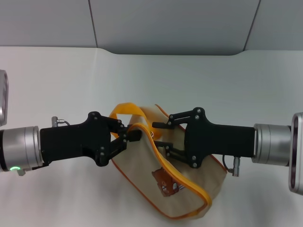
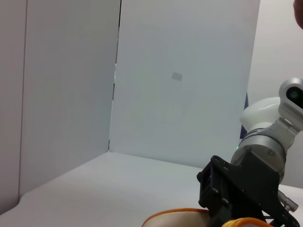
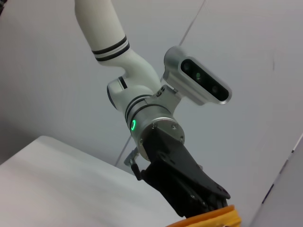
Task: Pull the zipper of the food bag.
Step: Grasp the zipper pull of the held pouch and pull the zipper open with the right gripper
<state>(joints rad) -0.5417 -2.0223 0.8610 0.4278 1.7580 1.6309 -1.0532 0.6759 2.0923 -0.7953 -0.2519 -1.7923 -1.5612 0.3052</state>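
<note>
The beige food bag (image 1: 139, 172) with orange piping lies at the table's middle, bear print (image 1: 163, 182) facing up. Its yellow-orange zipper strip (image 1: 182, 178) runs from between the grippers toward the near right corner. I can pick out the silver pull tab. The handle loop (image 1: 127, 109) arches at the bag's far left end. My left gripper (image 1: 135, 135) reaches in from the left and is shut on the bag's top edge by the strip's end. My right gripper (image 1: 162, 138) comes from the right, open, with both fingers on the right side of the strip.
The white table (image 1: 57, 85) meets a grey wall at the back. The left wrist view shows the right gripper (image 2: 236, 194) above a bit of orange trim. The right wrist view shows the left gripper (image 3: 189, 189) over the orange strip (image 3: 213, 218).
</note>
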